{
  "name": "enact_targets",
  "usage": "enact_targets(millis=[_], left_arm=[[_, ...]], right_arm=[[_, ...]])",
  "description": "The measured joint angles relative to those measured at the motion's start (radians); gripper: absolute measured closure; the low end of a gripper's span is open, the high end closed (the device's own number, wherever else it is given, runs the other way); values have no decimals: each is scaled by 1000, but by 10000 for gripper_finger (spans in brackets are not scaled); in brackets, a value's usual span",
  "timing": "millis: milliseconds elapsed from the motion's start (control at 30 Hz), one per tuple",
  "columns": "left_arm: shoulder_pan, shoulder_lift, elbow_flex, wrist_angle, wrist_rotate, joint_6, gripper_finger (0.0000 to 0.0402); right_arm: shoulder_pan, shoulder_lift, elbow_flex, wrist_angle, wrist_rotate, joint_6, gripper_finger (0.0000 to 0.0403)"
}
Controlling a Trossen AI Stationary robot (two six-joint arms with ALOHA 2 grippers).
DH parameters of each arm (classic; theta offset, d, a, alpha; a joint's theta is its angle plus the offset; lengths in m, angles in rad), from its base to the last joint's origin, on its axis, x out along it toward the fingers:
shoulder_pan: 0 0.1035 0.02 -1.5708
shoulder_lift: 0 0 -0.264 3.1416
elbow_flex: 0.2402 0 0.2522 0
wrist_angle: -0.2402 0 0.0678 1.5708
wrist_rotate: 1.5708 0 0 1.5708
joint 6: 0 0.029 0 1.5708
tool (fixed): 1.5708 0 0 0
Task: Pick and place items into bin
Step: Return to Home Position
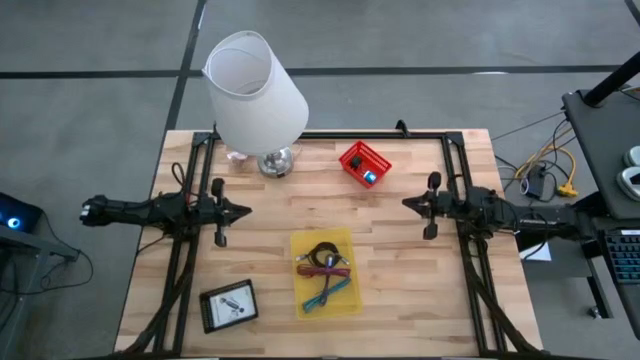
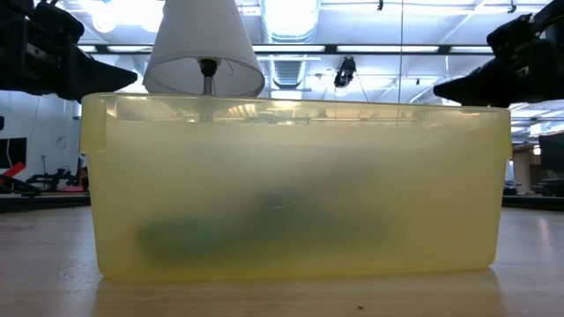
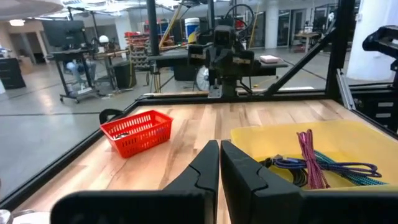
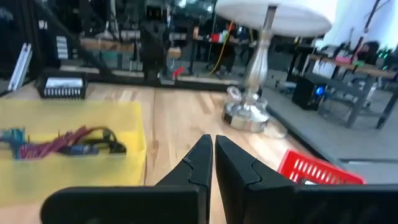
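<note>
Four cables (image 1: 323,272) lie in one yellow bin (image 1: 300,240), left gripper (image 1: 247,211) and right gripper (image 1: 406,203) both closed, empty.

Grey concrete floor (image 1: 400,40), striplights (image 2: 291,13) o'head.

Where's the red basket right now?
In the high view, the red basket sits near the top edge of the table, right of the lamp's silver base, above the yellow bin.

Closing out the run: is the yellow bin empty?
Not empty: the yellow bin holds a tangle of red, violet, teal and black cables.
</note>
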Motion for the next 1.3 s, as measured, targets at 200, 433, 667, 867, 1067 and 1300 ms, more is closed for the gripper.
enact_targets(millis=[200, 433, 667, 867, 1067, 1300], left_arm=[[0, 16, 0, -1, 0, -1, 401], [0, 0, -1, -3, -1, -29, 401], [0, 0, -1, -4, -1, -26, 401], [0, -1, -1, -5, -1, -18, 401], [0, 7, -1, -5, -1, -18, 401], [0, 26, -8, 46, -3, -24, 401]], right_arm=[[1, -99, 0, -65, 9, -6, 394], [2, -117, 0, -74, -41, 25, 394], [1, -116, 0, -74, -42, 41, 394], [1, -116, 0, -73, -42, 30, 394], [1, -116, 0, -70, -43, -97, 394], [1, -114, 0, -71, -43, -120, 394]])
